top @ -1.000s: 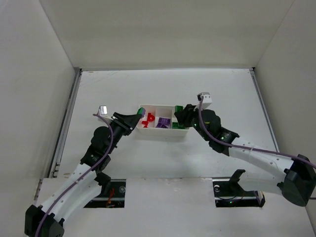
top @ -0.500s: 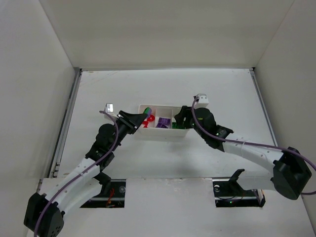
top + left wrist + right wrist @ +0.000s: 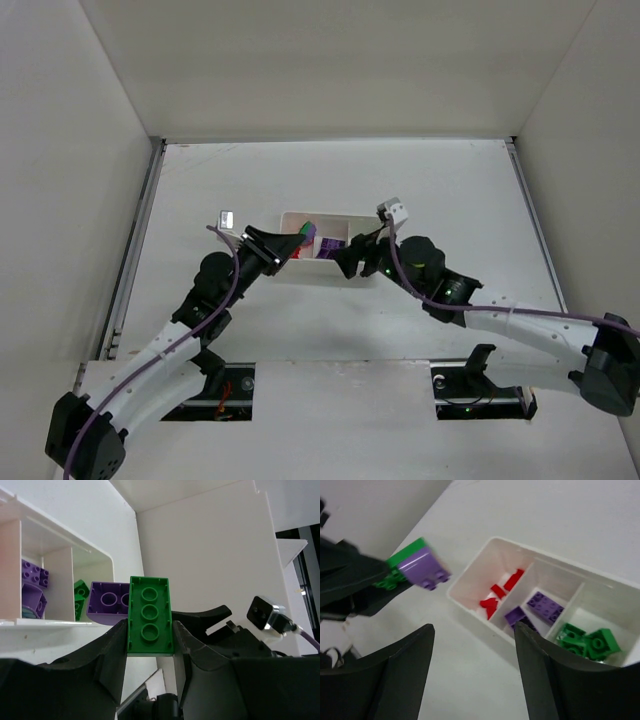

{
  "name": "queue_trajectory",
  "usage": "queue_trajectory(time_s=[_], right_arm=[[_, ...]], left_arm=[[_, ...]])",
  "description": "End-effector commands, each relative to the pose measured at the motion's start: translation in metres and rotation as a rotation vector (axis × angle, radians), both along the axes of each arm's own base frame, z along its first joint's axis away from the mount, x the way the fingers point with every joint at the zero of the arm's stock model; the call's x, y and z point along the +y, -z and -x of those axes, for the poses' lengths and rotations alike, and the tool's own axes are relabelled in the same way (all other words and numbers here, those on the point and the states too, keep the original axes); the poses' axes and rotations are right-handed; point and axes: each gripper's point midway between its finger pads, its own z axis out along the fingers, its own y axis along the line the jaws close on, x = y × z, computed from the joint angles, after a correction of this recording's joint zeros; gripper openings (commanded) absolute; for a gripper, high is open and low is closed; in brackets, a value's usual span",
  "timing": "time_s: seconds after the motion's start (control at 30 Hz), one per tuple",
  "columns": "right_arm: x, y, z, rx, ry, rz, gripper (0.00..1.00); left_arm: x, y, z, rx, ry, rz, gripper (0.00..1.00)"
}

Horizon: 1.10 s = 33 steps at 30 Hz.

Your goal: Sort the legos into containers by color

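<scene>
My left gripper (image 3: 149, 632) is shut on a green lego (image 3: 150, 615) that has a purple lego (image 3: 107, 602) stuck to its side. In the top view this pair (image 3: 308, 231) hangs over the left part of the white tray (image 3: 335, 213). The right wrist view shows the tray's three containers (image 3: 470, 607), holding red legos (image 3: 500, 592), purple legos (image 3: 542, 605) and green legos (image 3: 587, 642). The held pair (image 3: 415, 562) hovers left of the tray there. My right gripper (image 3: 472, 645) is open and empty, above the table in front of the tray (image 3: 350, 260).
The two grippers stand close together at the tray's near side, and the right arm's wrist (image 3: 267, 615) shows just behind the held brick. White walls (image 3: 80, 150) enclose the table on the left, the back and the right.
My right gripper opened and drew back from the green compartment toward the tray's near side. The left gripper carried its green-and-purple pair rightward over the tray.
</scene>
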Motion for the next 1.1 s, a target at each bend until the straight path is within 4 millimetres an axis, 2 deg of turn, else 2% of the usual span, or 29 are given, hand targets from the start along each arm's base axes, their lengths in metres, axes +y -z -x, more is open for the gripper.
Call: queue_trajectory(time_s=[0.0, 0.17, 0.4, 0.67, 0.83, 1.07], right_arm=[[0.031, -0.012, 0.016, -0.116, -0.147, 0.036, 0.73], [0.052, -0.019, 0.027, -0.190, -0.205, 0.039, 0.74], [0.058, -0.028, 0.039, -0.208, -0.238, -0.014, 0.66], [0.065, -0.008, 0.049, -0.186, -0.258, 0.041, 0.68], [0.069, 0.000, 0.046, -0.185, -0.245, 0.037, 0.70], [0.073, 0.004, 0.038, -0.210, -0.214, 0.023, 0.64]], left_arm=[[-0.008, -0.033, 0.013, -0.011, 0.063, 0.073, 0.22], [-0.012, -0.024, 0.029, 0.064, 0.099, 0.080, 0.22], [-0.016, -0.007, 0.044, 0.136, 0.137, 0.047, 0.22], [-0.015, -0.020, 0.048, 0.137, 0.147, 0.155, 0.22], [-0.016, -0.024, 0.046, 0.147, 0.148, 0.223, 0.22], [-0.018, -0.021, 0.047, 0.179, 0.158, 0.279, 0.22]])
